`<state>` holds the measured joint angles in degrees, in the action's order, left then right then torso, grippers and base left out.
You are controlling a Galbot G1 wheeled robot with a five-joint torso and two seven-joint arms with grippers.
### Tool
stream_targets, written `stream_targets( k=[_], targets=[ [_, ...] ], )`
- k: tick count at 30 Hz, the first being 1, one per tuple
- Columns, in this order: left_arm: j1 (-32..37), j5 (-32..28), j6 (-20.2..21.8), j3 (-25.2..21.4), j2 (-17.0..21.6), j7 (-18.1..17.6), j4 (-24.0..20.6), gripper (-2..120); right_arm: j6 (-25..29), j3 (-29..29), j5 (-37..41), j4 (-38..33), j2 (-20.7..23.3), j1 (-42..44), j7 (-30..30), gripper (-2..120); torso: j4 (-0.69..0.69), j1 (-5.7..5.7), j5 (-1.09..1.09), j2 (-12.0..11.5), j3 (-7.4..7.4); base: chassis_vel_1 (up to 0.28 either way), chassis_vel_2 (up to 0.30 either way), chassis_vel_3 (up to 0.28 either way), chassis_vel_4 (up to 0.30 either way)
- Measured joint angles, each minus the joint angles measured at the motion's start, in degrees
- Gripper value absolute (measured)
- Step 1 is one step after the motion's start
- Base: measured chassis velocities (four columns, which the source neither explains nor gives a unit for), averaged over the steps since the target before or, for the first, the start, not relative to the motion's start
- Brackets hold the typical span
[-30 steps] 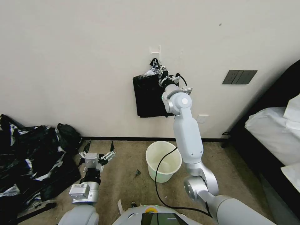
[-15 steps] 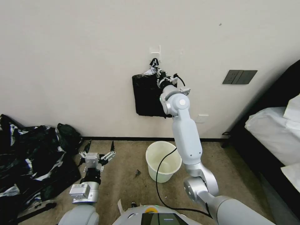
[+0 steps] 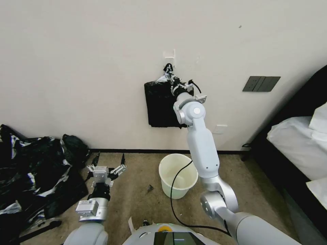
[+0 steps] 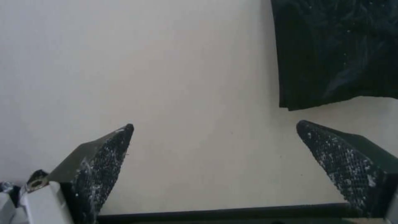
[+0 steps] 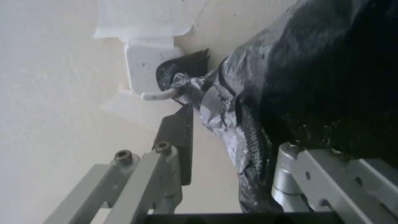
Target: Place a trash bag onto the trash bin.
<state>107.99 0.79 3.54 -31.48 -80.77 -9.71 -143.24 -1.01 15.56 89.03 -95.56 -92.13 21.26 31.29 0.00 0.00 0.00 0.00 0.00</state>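
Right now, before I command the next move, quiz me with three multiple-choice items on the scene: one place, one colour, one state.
1. The right gripper is:
A. down at the carpet
B. up at the top of the black bundle hanging on the wall
C. over the bed

2. The trash bin is:
A. cream-white
B. black
C. blue

3. The left gripper is:
A. shut on a bag
B. shut on nothing
C. open, holding nothing

Answers:
1 B: the right arm reaches up to the bundle's peak.
2 A: the pail on the floor is pale cream.
3 C: the left wrist view shows its fingers wide apart with bare wall between them.
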Motion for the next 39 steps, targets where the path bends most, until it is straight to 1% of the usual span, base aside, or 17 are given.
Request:
stream_targets(
  k=[2, 4, 5, 6, 8, 9, 10, 19, 27, 33, 39],
  targets=[
    [-0.11, 0.00, -0.01, -0.02, 0.00, 0.00, 0.00, 100, 0.00, -0.05, 0.00, 0.07, 0.00, -0.14, 0.00, 29, 0.00, 0.00, 0.00, 0.00, 0.00, 0.000, 0.000, 0.000, 0.000],
    [-0.26, -0.02, -0.08, -0.02, -0.06, 0.00, 0.00, 100, 0.02, -0.21, 0.00, 0.08, 0.00, -0.26, 0.00, 22, 0.00, 0.00, 0.00, 0.00, 0.00, 0.000, 0.000, 0.000, 0.000],
    [-0.26, -0.02, -0.08, -0.02, -0.06, 0.00, 0.00, 100, 0.02, -0.21, 0.00, 0.08, 0.00, -0.26, 0.00, 22, 0.00, 0.00, 0.00, 0.00, 0.00, 0.000, 0.000, 0.000, 0.000],
    [-0.32, -0.03, -0.10, -0.01, -0.09, 0.00, 0.00, 100, 0.03, -0.36, 0.00, 0.08, 0.00, -0.26, 0.01, 15, 0.00, 0.00, 0.00, 0.00, 0.00, 0.000, 0.000, 0.000, 0.000],
    [-0.35, -0.06, -0.13, -0.02, -0.10, 0.00, 0.00, 100, 0.05, -0.53, 0.03, 0.13, 0.00, -0.26, 0.08, 6, 0.00, 0.00, 0.00, 0.00, 0.00, 0.000, 0.000, 0.000, 0.000],
    [-0.35, -0.06, -0.13, -0.02, -0.10, 0.00, 0.00, 100, 0.05, -0.53, 0.03, 0.13, 0.00, -0.26, 0.08, 6, 0.00, 0.00, 0.00, 0.00, 0.00, 0.000, 0.000, 0.000, 0.000],
    [-0.38, -0.08, -0.14, -0.05, -0.08, -0.01, 0.00, 100, 0.09, -0.53, 0.09, 0.17, 0.00, -0.26, 0.20, 0, 0.00, 0.00, 0.00, 0.00, 0.00, 0.000, 0.000, 0.000, 0.000],
    [-0.64, -0.21, -0.31, -0.21, 0.01, -0.06, 0.00, 100, 0.50, -0.74, 1.20, -0.04, 0.00, -0.20, 1.83, 0, 0.00, 0.00, 0.00, 0.00, 0.00, 0.000, 0.000, 0.000, 0.000],
    [-1.05, -0.24, -0.40, 0.17, -0.32, -0.08, 0.00, 100, 1.48, -1.74, 2.29, -4.14, 0.12, 2.46, 5.52, 0, 0.01, 0.00, 0.00, 0.00, -0.01, 0.000, 0.000, 0.000, 0.000],
    [-1.26, -0.26, -0.47, 0.21, -0.32, -0.09, 0.00, 100, 1.51, -1.82, 2.99, -6.49, 1.82, 6.00, 6.49, 0, 0.00, 0.00, 0.01, 0.00, -0.01, 0.000, 0.000, 0.000, 0.000],
    [-1.48, -0.42, -0.52, 0.00, 0.01, -0.15, 0.00, 100, 1.15, -2.97, 3.21, -9.76, 4.55, 11.67, 6.63, 0, -0.01, 0.00, 0.01, 0.00, -0.01, 0.000, 0.000, 0.000, 0.000]
  ],
)
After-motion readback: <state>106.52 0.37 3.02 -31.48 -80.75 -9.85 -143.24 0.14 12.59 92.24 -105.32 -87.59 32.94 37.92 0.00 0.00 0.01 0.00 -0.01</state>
